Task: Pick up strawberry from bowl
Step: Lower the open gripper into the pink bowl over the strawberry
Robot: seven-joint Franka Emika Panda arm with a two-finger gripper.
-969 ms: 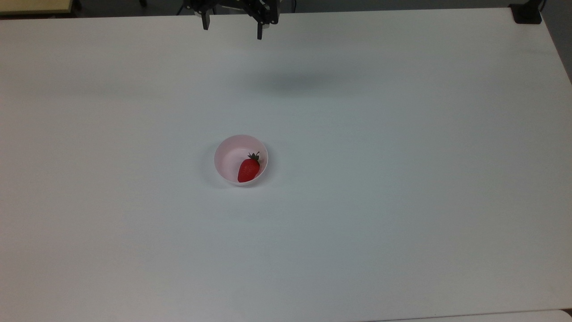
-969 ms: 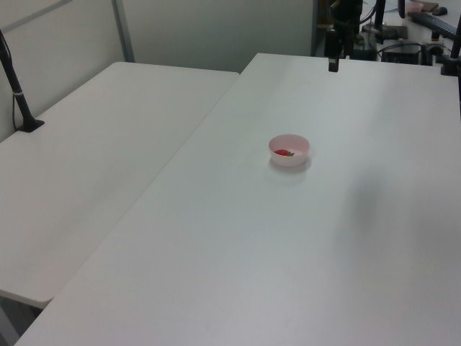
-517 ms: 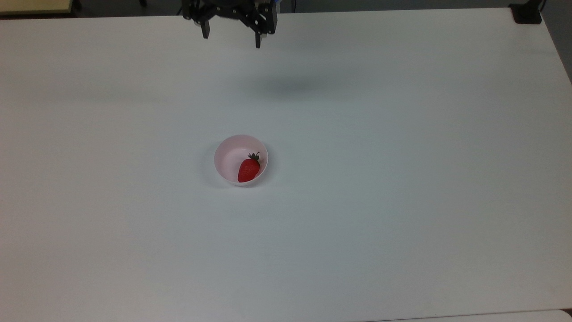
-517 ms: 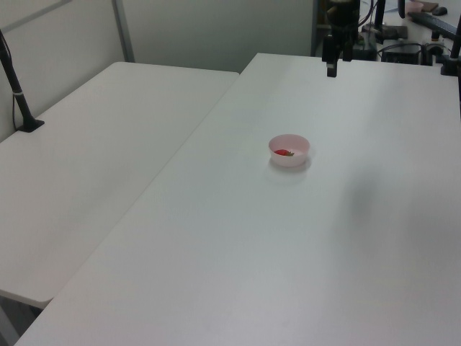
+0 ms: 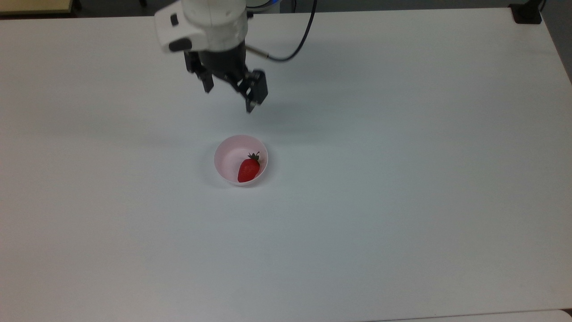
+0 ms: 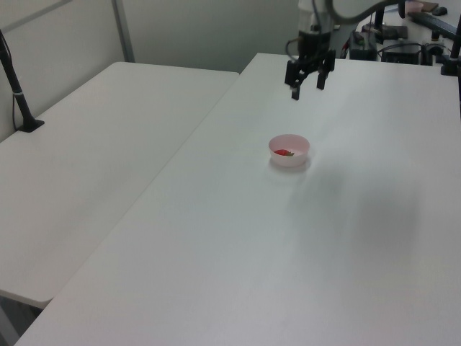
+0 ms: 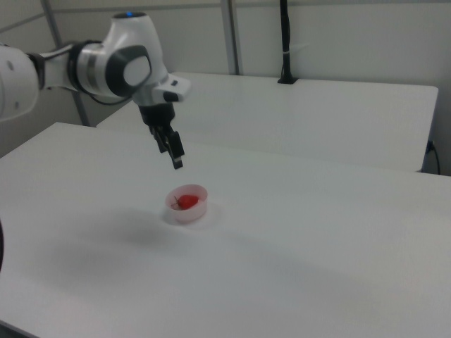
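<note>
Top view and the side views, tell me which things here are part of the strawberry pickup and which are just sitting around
Part of the job:
- strawberry, lying in the bowl
- bowl, pale pink, on the white table
- gripper, open, above the table and short of the bowl

Just there:
- second white table alongside
- black post standing on the second table
- black clamp at the table's corner

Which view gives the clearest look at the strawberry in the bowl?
The top view: it looks straight down into the bowl, so the whole strawberry shows, leafy cap included, lying against the wall on the top view's right. In the left view the strawberry is a red sliver behind the rim. In the right view it is a red patch inside.
</note>
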